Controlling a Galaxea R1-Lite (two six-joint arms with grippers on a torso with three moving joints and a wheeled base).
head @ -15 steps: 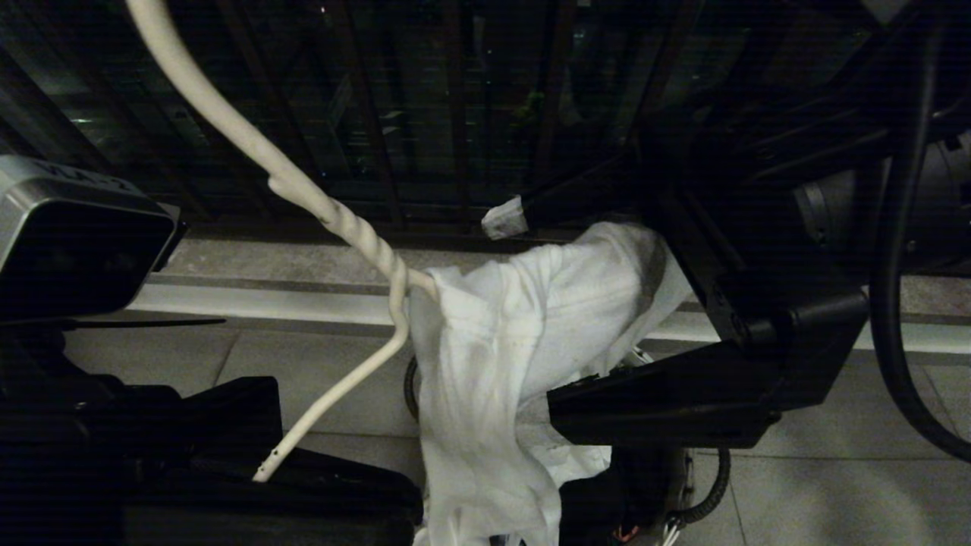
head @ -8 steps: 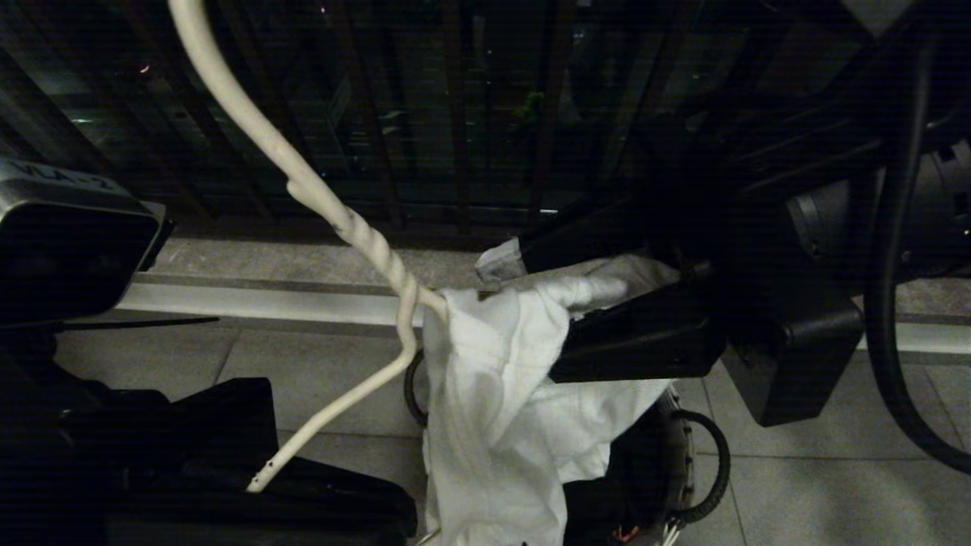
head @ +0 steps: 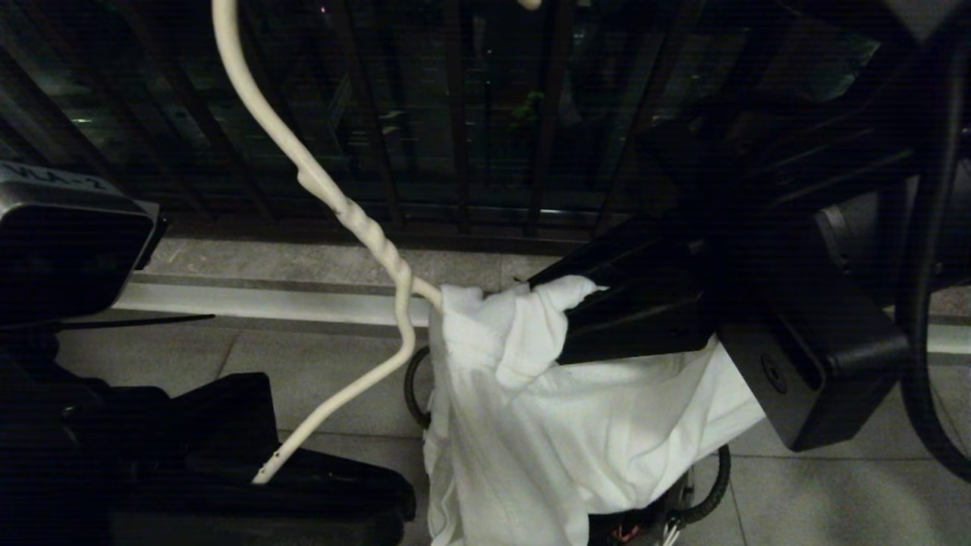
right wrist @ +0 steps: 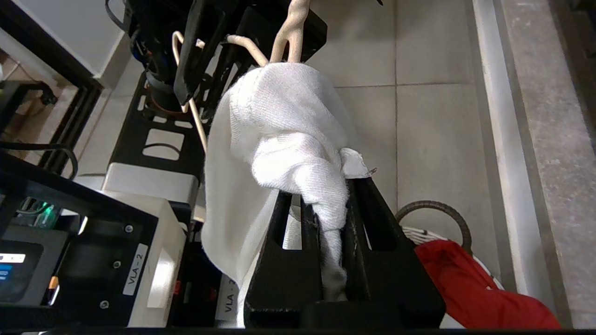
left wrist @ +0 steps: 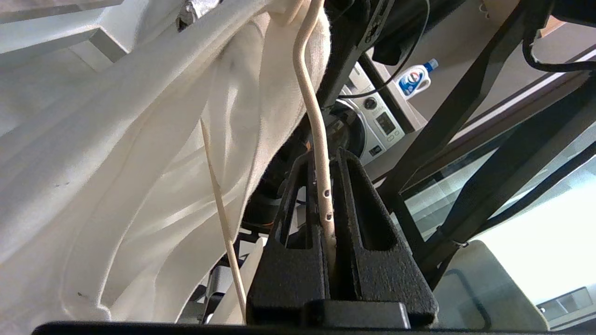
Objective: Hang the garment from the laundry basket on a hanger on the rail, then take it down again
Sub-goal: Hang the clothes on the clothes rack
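Two hands grip at once: our left holds the hanger, our right holds the garment.

From the head view we see the white wire hanger (head: pixel 356 227) slanting across the middle, its twisted neck meeting the white garment (head: pixel 576 440), which drapes from one shoulder of the wire down toward the tiled floor (head: pixel 796 493); our right hand (head: pixel 565 322) reaches in from the right, clamped on a bunched fold near the top of the cloth. In the left wrist view, our left hand (left wrist: pixel 330 232) is pinched tight on the hanger's end (left wrist: pixel 321 186), with the garment (left wrist: pixel 116 163) hanging just beside it. In the right wrist view, our right hand (right wrist: pixel 333 251) squeezes a twisted fold of the garment (right wrist: pixel 279 135), and a red cloth (right wrist: pixel 470 288) lies in the laundry basket (right wrist: pixel 440 209) below.
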